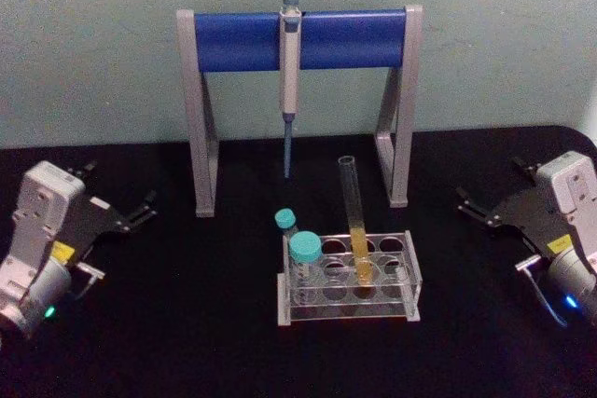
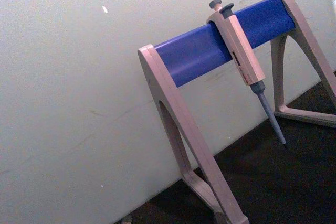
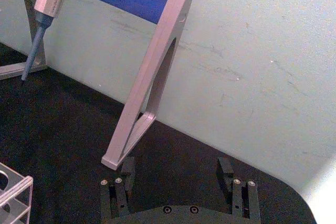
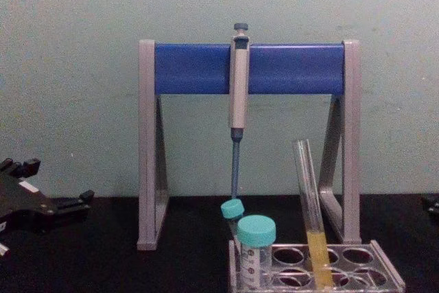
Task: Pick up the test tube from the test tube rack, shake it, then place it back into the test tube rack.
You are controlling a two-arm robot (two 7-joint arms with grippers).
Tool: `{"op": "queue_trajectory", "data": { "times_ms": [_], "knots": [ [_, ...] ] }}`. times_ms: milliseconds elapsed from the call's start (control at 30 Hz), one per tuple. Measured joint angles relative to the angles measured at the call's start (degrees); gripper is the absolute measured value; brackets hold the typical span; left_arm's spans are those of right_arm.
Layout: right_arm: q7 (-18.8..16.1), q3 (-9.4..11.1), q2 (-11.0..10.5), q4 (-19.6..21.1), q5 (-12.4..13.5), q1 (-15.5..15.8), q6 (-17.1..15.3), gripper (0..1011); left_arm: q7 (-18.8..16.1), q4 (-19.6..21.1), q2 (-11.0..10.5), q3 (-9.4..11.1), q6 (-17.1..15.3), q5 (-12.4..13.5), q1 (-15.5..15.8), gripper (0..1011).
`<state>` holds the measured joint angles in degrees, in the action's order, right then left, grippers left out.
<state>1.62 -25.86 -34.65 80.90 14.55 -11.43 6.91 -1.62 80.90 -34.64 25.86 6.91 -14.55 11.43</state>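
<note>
Low-centre in the head frame, the test tube rack is sitting on the black table, nearest of everything.

- The test tube is standing in a hole near the rack's middle; which row, cannot tell. It is leaning slightly, with its open top tipping toward frame left. Yellow liquid is filling its lower part. Nothing is gripping it.
- Two teal-capped tubes are occupying the rack's left end. The larger one is standing in front, and the smaller one is sitting just behind it.

At the left edge of the head frame, the left gripper is hanging over the table, well apart from the rack. Its fingers are spread and holding nothing, and the chest view's lower left is showing the same gap between its dark fingertips.

At the right edge, the right gripper is mirroring that pose, also well apart from the rack. The right wrist view is showing its two fingers standing wide apart above bare tabletop.

Behind the rack, mid-frame, the grey-and-blue pipette stand is straddling the table's far side. A pipette is hanging from the middle of its blue bar, tip pointing down and ending above the table.

Farthest back, a pale green wall is closing off the top of the frame.
</note>
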Motion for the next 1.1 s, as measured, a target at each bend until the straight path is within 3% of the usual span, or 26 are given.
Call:
{"op": "queue_trajectory", "data": {
  "times_ms": [1100],
  "knots": [
    [0.0,0.0,0.0,0.0,0.0,0.0,0.0,1000,0.0,0.0,0.0,0.0,0.0,0.0,0.0,1001]
  ]
}}
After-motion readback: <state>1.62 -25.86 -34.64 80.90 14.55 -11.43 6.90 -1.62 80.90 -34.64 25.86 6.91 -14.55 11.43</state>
